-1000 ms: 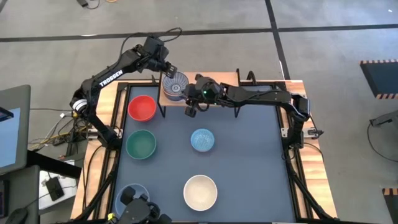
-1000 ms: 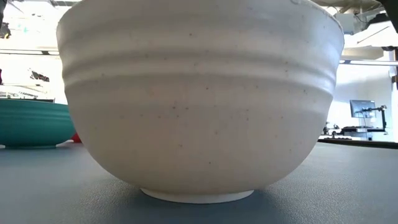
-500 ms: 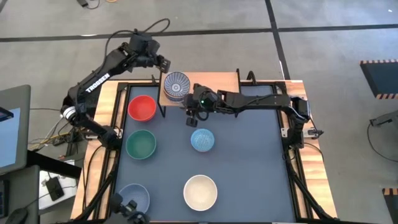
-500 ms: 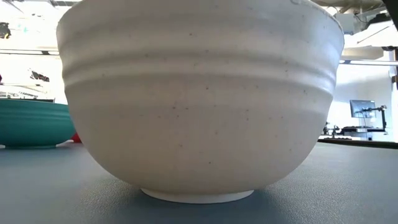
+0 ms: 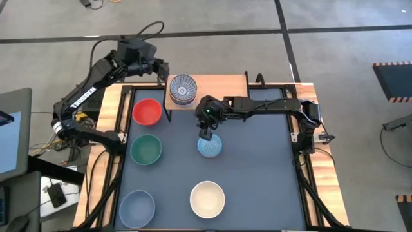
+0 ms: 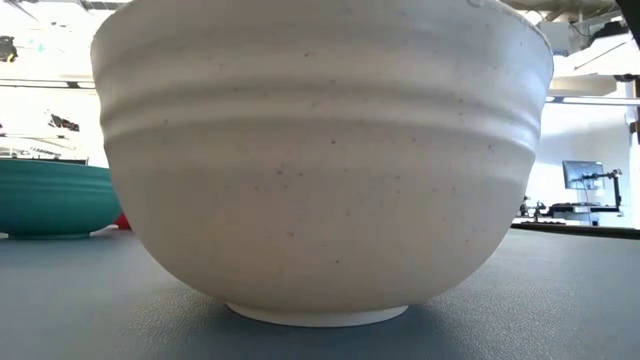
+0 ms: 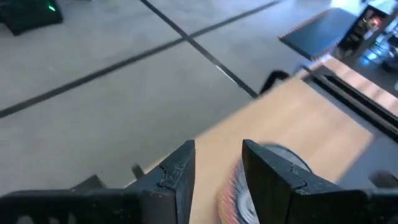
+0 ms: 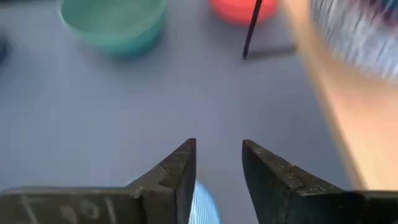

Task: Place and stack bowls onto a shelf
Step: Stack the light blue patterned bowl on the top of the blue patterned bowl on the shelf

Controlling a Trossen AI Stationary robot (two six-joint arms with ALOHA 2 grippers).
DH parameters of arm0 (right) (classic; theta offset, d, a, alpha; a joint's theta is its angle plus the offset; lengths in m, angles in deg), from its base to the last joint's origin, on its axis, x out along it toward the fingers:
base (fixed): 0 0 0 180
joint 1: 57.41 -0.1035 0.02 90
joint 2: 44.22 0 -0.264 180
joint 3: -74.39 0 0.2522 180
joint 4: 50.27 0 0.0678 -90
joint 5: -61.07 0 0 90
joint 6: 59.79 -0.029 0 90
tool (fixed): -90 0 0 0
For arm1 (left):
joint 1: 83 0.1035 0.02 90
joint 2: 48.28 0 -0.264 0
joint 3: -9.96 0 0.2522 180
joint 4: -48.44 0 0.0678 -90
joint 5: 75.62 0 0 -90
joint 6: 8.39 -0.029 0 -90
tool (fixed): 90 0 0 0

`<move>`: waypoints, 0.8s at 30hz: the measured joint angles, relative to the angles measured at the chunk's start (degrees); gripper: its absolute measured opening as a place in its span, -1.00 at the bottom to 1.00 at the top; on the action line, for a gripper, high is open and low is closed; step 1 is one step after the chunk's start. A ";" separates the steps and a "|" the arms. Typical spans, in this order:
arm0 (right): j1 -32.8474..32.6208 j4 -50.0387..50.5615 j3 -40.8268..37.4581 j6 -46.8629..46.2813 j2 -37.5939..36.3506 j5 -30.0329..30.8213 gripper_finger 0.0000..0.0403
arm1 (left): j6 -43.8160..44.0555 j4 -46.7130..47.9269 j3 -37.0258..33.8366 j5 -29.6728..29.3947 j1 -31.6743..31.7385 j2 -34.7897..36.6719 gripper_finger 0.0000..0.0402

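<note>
Light blue patterned round bowl (image 5: 209,146) is my next pick: it sits mid-table on the dark tabletop (image 5: 257,174), with my right gripper (image 5: 205,135) directly over its far rim. Fingers are parted by a narrow gap and hold nothing; the right wrist view shows just a sliver of blue between the fingertips.

The grey-and-white ribbed bowl (image 5: 182,88) is already on the low light-wood shelf (image 5: 219,85), at its left end. My left gripper (image 5: 160,67) hangs just off that end, beyond the table edge, also slightly parted and empty.

Not yet shelved: red bowl (image 5: 147,111), green bowl (image 5: 146,149), grey-blue bowl (image 5: 137,206), cream white bowl (image 5: 207,198). The cream one fills the low view, so that camera is no help for the pick.

Risks as I judge them:
- The gap looks tight for straddling the rim. Descending like this could land a fingertip on the rim and tip or skid the bowl.
- Pinching one wall only, the bowl may swing or slip in transit.
- The shelf's thin black leg (image 8: 251,28) stands near my carry path, so a low lift could clip it.
</note>
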 joint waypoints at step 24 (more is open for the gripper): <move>1.27 -4.13 -20.53 -3.19 -0.02 -1.41 -0.14 | 7.20 16.74 0.00 -10.50 -12.37 -1.88 -0.42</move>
